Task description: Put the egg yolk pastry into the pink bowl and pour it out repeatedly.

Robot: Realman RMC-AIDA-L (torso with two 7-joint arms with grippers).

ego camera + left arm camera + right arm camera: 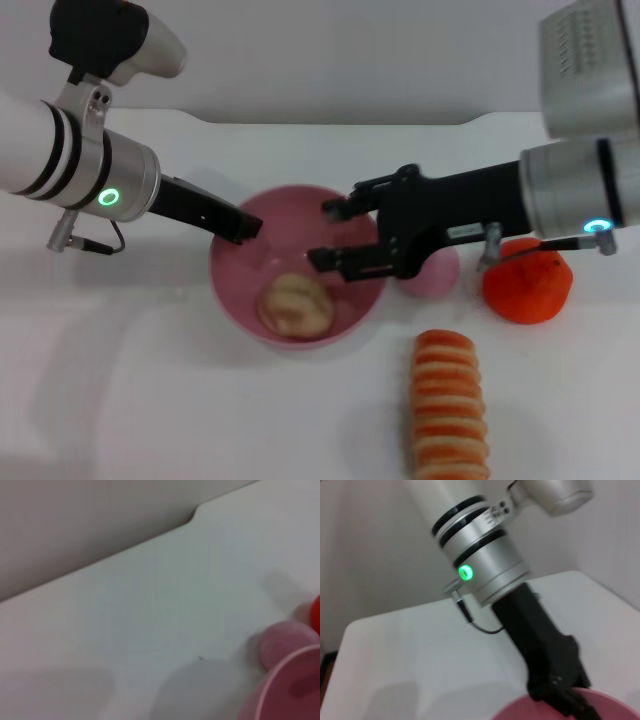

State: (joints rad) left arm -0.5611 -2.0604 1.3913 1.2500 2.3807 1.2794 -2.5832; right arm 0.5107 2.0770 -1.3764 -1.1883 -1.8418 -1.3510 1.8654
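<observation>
Found the egg yolk pastry [295, 305] lying inside the pink bowl [222, 295], low in its near half, touching the bowl's floor and held by nothing. Counted the putting-in as done for this round, judging by that alone.

Saw the bowl held up off the white worktop [150, 400] by the left gripper, only slightly tipped. Judged the pouring-out to be not yet begun, with further rounds of filling and pouring left after it, since the task asks for repeats.

Noted the right gripper [328, 233] hovering over the right part of the bowl, above the pastry and to its far right, fingers half open and empty. Took that for a hand that had nothing more to do with the pastry until it lay on the worktop again.

Placed the left gripper [245, 226] at the bowl's far-left rim, reaching in from the left. Judged it to be clamped on the rim. Expected the tipping to fall to this arm.

Spotted a small pink dome [437, 275] just right of the bowl, an orange [528, 287] farther right, and a striped roll [450, 412] nearer, to the bowl's right. Left all three out of the task.
</observation>
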